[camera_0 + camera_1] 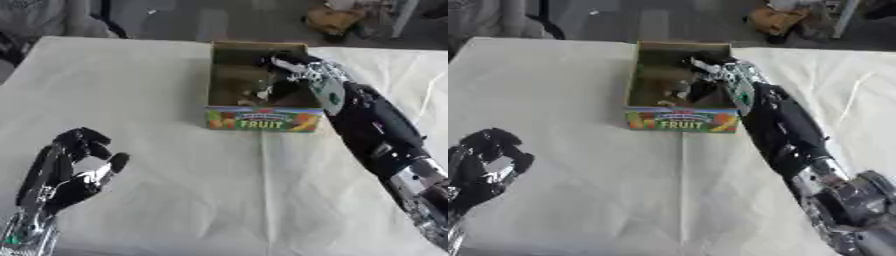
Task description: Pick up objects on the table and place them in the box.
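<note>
Nearest, at the lower left corner, the left hand [74,165] rests above the pale cloth-covered table [219,200], palm turned inward, fingers curled over at the top and the thumb sticking out to the side; it holds nothing. Its wrist runs off the bottom edge, and in the right eye view the same hand is partly cut by the left edge.

At the lower right the right forearm enters, its silver joints clipped by the corner, and stretches up and away across the table to the box [681,120]. The right hand [293,75] is over the box's right wall and reaches down inside. Its fingers sink into the dark interior, and I cannot tell whether they are spread, pressed together, or pinching something.

The box is an open cardboard carton standing on the middle of the table. The front panel is printed in bright colours with fruit pictures and the word "FRUIT"; a smaller line of writing above it is too blurred to read. Inside, near the hand, lie a few light and dark shapes that cannot be made out
</note>
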